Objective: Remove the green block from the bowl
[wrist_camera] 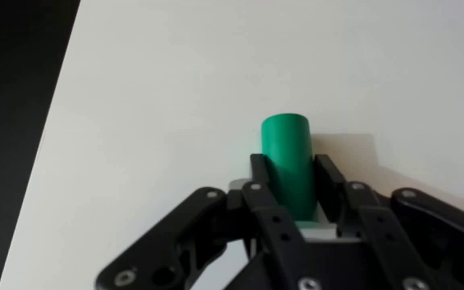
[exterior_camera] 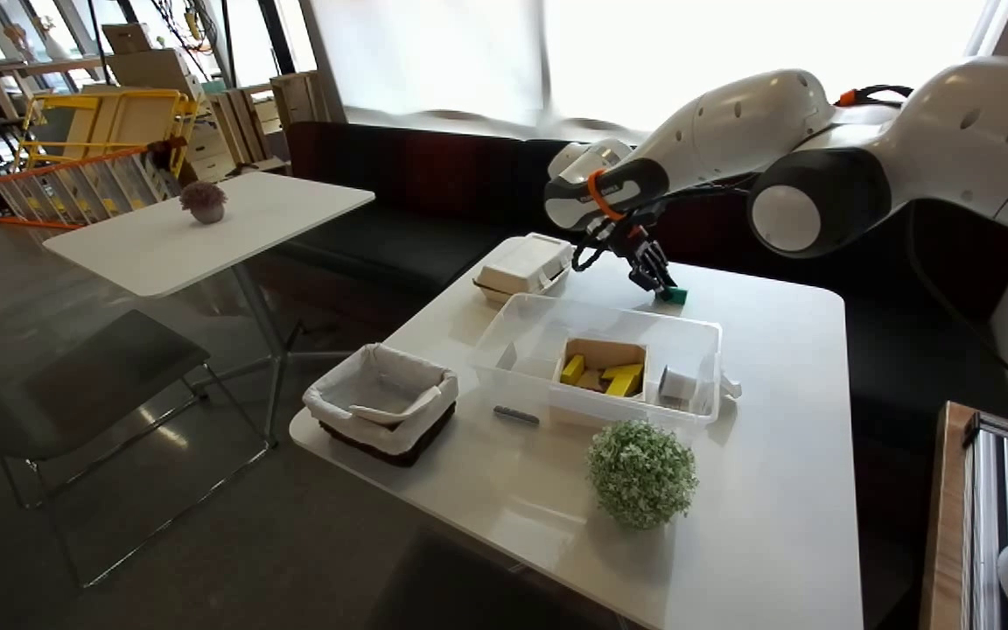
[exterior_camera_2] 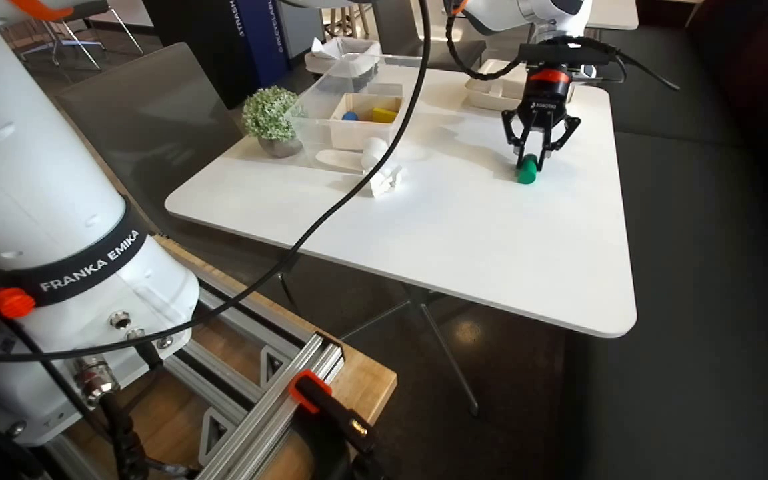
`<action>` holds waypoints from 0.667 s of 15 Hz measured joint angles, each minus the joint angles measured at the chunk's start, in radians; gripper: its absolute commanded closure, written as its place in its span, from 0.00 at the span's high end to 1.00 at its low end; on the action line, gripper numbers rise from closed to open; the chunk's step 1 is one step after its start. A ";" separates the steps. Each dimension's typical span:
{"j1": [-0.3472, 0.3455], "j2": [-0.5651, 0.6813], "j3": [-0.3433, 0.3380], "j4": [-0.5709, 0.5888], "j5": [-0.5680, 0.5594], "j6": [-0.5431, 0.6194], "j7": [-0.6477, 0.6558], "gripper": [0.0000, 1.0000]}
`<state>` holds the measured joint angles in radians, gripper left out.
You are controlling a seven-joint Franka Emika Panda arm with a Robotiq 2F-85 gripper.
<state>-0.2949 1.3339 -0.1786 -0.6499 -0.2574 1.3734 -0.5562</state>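
The green block is a small rounded cylinder-like piece lying on the white table, in both exterior views (exterior_camera: 677, 297) (exterior_camera_2: 527, 175) and the wrist view (wrist_camera: 287, 135). My gripper (exterior_camera: 663, 290) is low at the table; in an exterior view (exterior_camera_2: 530, 164) it points down with a finger on each side of the block. In the wrist view (wrist_camera: 290, 161) the fingertips are against both sides of the block. The block's bottom end is close to or on the table. The bowl, a clear whitish rectangular tub, stands apart from the block, in both exterior views (exterior_camera: 644, 322) (exterior_camera_2: 314, 137).
A wooden box (exterior_camera: 602, 350) with yellow pieces (exterior_camera: 624, 382) is inside the tub. A takeout container (exterior_camera: 526, 264) stands near the gripper. A lined basket (exterior_camera: 381, 394) and a plant ball (exterior_camera: 642, 477) stand around the tub. The table edge (wrist_camera: 40, 139) shows at left in the wrist view.
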 measured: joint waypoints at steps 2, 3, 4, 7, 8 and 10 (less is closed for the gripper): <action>-0.004 0.003 0.001 0.010 0.004 0.000 -0.006 0.08; -0.010 0.002 0.005 0.014 0.012 0.004 -0.007 0.08; -0.021 -0.003 0.015 0.018 0.026 0.007 -0.014 0.08; -0.075 -0.032 0.053 0.021 0.091 0.011 -0.055 0.08; -0.097 -0.044 0.066 0.020 0.112 0.011 -0.077 0.08; -0.145 -0.068 0.094 0.020 0.155 0.017 -0.126 0.08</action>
<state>-0.4396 1.2657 -0.0846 -0.6301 -0.1024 1.3906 -0.6827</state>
